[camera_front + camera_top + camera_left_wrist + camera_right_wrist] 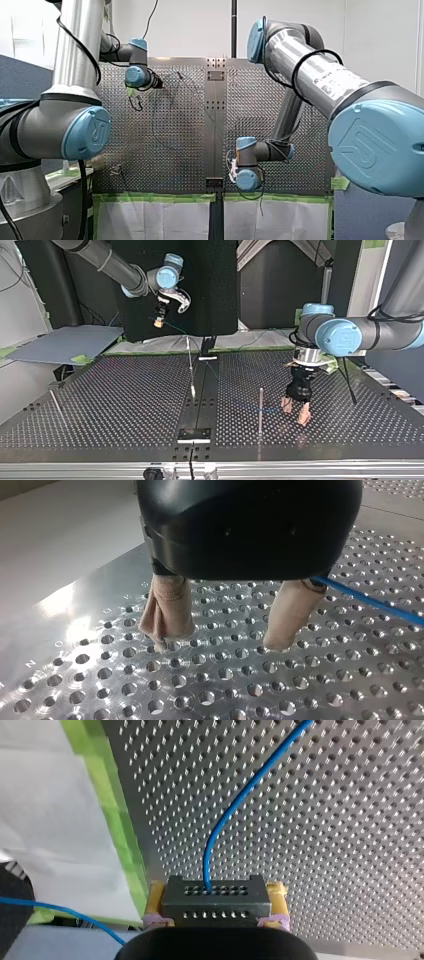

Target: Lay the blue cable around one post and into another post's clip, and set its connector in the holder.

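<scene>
We see our right end effector (216, 889) high above counter (100, 405), yellow pads (156, 892) clamped on black connector (215, 906); blue cable (235, 805) runs out of it. Our left end effector (220, 642) low, beige fingers (167, 605) spread wide, gripping nothing, tips close to counter; cable passes just beside one finger, near thin upright post (260, 410).

Left tool (222, 642) spread, right tool (216, 892) clamped.
</scene>
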### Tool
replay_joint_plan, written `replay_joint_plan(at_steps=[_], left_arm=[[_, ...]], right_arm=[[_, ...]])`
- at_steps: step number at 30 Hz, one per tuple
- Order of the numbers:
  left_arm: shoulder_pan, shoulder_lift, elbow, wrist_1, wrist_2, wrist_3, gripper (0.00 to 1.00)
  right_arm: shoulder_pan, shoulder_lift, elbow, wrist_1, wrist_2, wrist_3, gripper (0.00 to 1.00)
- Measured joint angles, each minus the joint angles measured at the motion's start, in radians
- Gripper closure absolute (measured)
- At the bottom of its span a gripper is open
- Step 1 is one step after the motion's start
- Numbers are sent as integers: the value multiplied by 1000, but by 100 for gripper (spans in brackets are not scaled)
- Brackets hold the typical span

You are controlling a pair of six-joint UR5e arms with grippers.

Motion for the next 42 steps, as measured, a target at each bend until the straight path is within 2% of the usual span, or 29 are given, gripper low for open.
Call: replay_joint_plan(at_steps=[4,11,13,16,22,29,35,38,42], left_arm=[[0,0,0,0,0,-1,0],[0,0,0,0,1,-2,0],[0,0,0,-1,2,-3,0],[0,0,0,0,4,-5,0],[0,0,0,0,10,-7,0],[0,0,0,0,23,-12,0],[1,0,0,1,26,-14,0],[0,0,0,1,25,-14,0],[0,0,0,1,23,-13,0]], right_arm=[[-17,1,36,-36,-25,-20,100],[-45,3,108,-108,-94,-47,100],[-53,3,123,-123,-109,-49,100],[-77,3,151,-151,-137,-42,100],[-142,3,219,-218,-204,-59,100],[-222,3,298,-294,-285,-65,100],[-282,3,314,-316,-345,-69,100],[-303,4,310,-319,-375,-69,100],[-311,6,306,-331,-414,-69,100]])
